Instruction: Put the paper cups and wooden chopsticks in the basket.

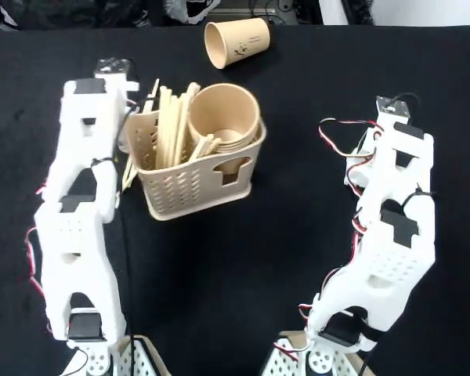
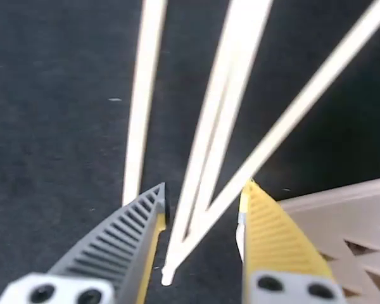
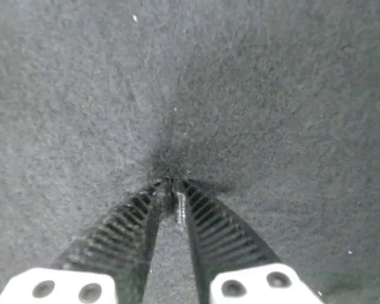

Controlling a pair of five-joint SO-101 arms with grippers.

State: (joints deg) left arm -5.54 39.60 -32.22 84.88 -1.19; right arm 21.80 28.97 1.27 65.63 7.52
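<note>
Down past the left gripper [image 2: 206, 190], held apart: a grey ribbed finger [image 2: 123, 234] on one side, a yellow one [image 2: 272, 240] on the other. In the gap between them, pale wooden chopsticks [image 2: 225, 114] against the black tablecloth [image 2: 50, 95]: a close pair and a slanting single, fanned out away from the gripper and meeting at their near ends (too blurred there to tell whether touching either finger). Outside the gap, just beside the grey finger, one more chopstick [image 2: 142, 95], near end hidden behind that fingertip. Beyond the yellow finger, a corner of the beige basket [image 2: 348, 209], wall pierced with small cut-outs.
</note>
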